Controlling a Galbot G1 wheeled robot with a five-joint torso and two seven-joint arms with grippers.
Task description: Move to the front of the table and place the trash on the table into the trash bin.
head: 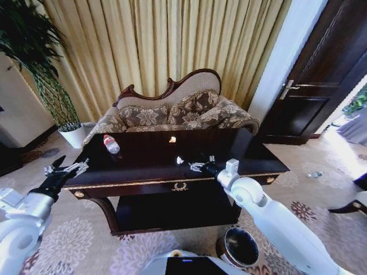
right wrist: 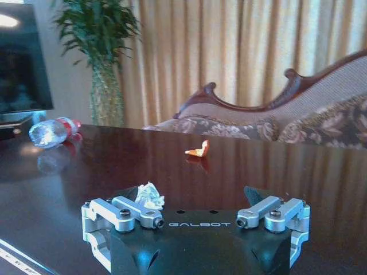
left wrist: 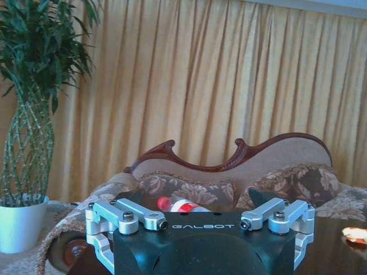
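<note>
Dark glossy table (head: 143,154) holds white scrap (right wrist: 149,196) just ahead of my right gripper (right wrist: 198,213), fingers spread, empty; head view adds bin (head: 238,247) below. Left gripper (head: 67,170) open off the table's end.

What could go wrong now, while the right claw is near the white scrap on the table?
The right claw sits low over the glossy table; it might scrape the surface. The white scrap is tiny and light, so it may be pushed away. The trash bin stands on the floor beside the right arm, which might bump it.

Tabletop (head: 143,163) lies mostly bare; only a bottle (head: 111,144) seemingly crowds its left.
</note>
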